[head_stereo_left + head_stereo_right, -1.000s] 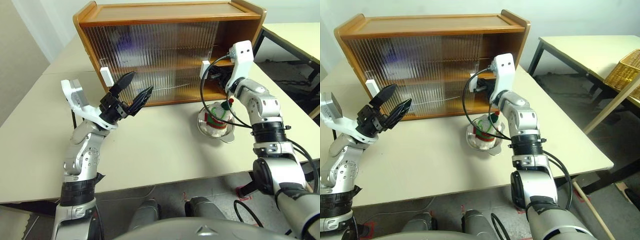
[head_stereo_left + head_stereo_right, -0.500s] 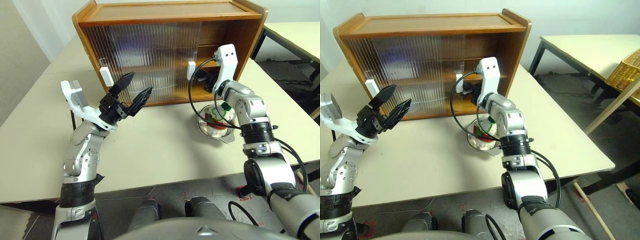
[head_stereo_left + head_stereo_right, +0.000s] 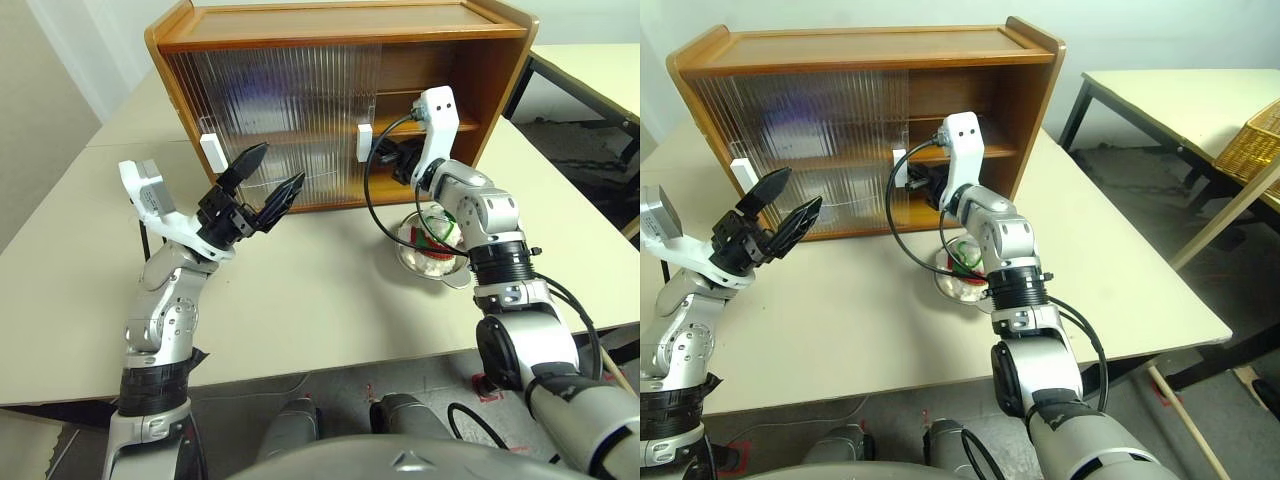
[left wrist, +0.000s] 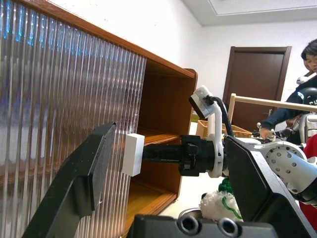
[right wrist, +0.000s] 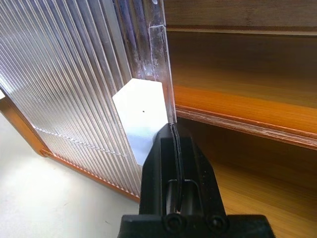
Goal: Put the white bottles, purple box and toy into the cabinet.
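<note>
Right gripper (image 5: 174, 148), jaws shut on nothing, presses the cabinet's (image 3: 330, 25) white handle (image 3: 365, 141) to open a shelf; the toy (image 3: 432, 232) waits in the bowl (image 3: 455, 272) just before the cabinet; left gripper (image 3: 268, 177) idles, jaws wide, empty.

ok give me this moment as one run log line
right gripper: shut, tips against white door handle | cabinet: right side open | toy: in steel bowl | left gripper: open, empty

My rig's arms are silver-grey metal segments with ribbed black collars; white camera brackets cap each wrist. The left gripper (image 3: 262, 180) and right gripper (image 5: 174, 130) have black fingers; black cables loop alongside.
</note>
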Motion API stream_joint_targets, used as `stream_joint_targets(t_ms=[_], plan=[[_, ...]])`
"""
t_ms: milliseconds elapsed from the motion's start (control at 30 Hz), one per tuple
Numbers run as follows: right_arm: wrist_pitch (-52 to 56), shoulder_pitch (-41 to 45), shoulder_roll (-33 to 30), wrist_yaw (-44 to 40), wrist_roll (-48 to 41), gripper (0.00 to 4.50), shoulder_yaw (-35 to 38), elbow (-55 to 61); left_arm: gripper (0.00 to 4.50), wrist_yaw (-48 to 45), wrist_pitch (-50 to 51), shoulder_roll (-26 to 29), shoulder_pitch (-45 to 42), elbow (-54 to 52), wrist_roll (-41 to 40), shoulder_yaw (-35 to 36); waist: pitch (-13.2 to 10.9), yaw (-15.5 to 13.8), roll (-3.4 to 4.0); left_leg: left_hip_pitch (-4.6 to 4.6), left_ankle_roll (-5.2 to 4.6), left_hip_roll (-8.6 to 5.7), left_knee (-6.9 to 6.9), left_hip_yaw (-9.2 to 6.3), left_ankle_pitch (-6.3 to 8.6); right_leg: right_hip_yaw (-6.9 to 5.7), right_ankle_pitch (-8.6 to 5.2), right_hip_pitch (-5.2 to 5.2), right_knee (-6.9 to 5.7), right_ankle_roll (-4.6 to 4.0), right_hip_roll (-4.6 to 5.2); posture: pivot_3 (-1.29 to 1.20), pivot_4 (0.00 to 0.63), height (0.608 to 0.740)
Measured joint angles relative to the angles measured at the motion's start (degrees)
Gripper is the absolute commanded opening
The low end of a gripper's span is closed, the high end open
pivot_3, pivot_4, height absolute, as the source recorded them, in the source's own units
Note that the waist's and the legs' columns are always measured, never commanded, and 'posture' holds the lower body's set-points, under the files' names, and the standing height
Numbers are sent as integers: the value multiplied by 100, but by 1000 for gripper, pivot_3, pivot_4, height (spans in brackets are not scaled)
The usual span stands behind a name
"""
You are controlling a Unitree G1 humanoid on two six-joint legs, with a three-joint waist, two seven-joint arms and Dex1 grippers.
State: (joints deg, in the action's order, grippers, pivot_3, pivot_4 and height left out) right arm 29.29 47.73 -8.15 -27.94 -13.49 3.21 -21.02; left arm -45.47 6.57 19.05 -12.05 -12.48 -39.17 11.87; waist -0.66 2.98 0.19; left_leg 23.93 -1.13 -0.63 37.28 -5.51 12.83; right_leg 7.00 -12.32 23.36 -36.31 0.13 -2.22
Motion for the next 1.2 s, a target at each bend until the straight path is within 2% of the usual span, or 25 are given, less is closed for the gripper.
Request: stream_joint_targets(t_ms=[133,267,433,567,600,700,833,867,1200], plan=[[-2,-7,-322,-14,0,44,56,28,4500,-5,0,-3,-4,0,2,-64,0,-21,0,0,-1,0,4,0,0,0,0,-3,0,-1,0,-37,10,740],[33,-211,-903,-69,-36,44,279,270,4500,-13,-4,-3,-6,1,0,-92,0,-74,0,0,-6,1,16,1,-3,-1,-1,-11,0,-2,0,-52,12,740],[17,-916,-1581,-816,-458,44,558,850,4500,-77,-17,-6,1,11,-2,-130,1,-76,-1,-3,-13,2,26,3,-7,-1,-4,-20,-1,3,-2,-64,16,740],[-244,-1582,-1658,-1529,-967,1334,717,1299,4500,-112,-21,-26,-14,30,-3,-175,0,-48,-1,-7,-15,9,36,4,-9,-1,-8,-28,0,33,-13,-65,27,740],[-267,-1746,-1697,-1669,-1118,1747,783,1398,4500,-113,-21,-26,-15,35,-3,-174,-2,-53,-1,-10,-16,10,41,4,-9,0,-27,-35,0,73,-14,-65,27,740],[-251,-2133,-1771,-1990,-1497,2880,957,1610,4500,-109,-19,-24,-18,44,-7,-170,-3,-56,-2,-21,-10,9,49,4,-6,2,-27,-54,1,78,-14,-60,33,740],[-117,-2797,-1946,-2414,-2058,4334,1214,1824,4500,-82,-20,-33,13,40,-12,-169,-13,-72,-8,-33,47,7,50,3,26,5,-29,-71,3,79,-10,-55,42,740],[-90,-2876,-1973,-2464,-2132,4463,1244,1834,4500,-70,-20,-35,25,38,-12,-169,-15,-73,-8,-33,50,6,50,3,28,6,-29,-72,3,79,-9,-55,42,740],[-207,-3568,-2248,-2883,-2418,4463,1416,1939,4500,-9,-19,-75,97,1,-16,-177,-33,-80,-3,-32,68,6,39,2,38,7,-41,-63,4,76,-9,-49,49,740]])
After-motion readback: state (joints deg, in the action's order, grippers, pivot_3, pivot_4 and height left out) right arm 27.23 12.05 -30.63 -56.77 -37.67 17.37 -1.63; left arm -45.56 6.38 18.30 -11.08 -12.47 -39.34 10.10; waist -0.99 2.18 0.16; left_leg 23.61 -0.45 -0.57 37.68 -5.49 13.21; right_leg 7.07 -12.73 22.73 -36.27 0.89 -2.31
